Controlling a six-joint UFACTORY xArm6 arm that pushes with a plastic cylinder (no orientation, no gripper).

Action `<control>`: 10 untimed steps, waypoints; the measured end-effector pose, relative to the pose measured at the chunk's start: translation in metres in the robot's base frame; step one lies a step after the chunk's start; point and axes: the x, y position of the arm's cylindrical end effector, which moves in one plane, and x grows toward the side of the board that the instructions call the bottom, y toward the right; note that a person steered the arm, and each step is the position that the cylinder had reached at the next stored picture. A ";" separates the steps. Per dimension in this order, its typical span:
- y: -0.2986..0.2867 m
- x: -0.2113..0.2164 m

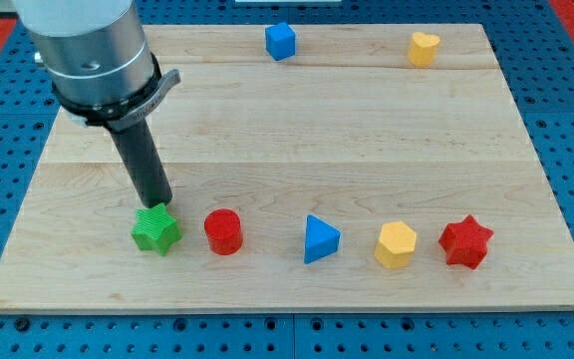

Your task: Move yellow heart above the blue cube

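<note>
The yellow heart lies near the view's top right of the wooden board. The blue cube sits at the view's top, left of the heart and about level with it. My tip is at the view's lower left, touching the top edge of the green star, far from both the heart and the cube.
A row along the view's bottom holds a red cylinder, a blue triangle, a yellow hexagon and a red star. The wooden board rests on a blue perforated surface.
</note>
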 end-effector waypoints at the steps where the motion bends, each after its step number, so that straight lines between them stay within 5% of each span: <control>1: 0.048 -0.056; 3: 0.244 -0.134; 5: 0.415 -0.165; 6: 0.438 -0.215; 8: 0.317 -0.235; 10: 0.303 -0.269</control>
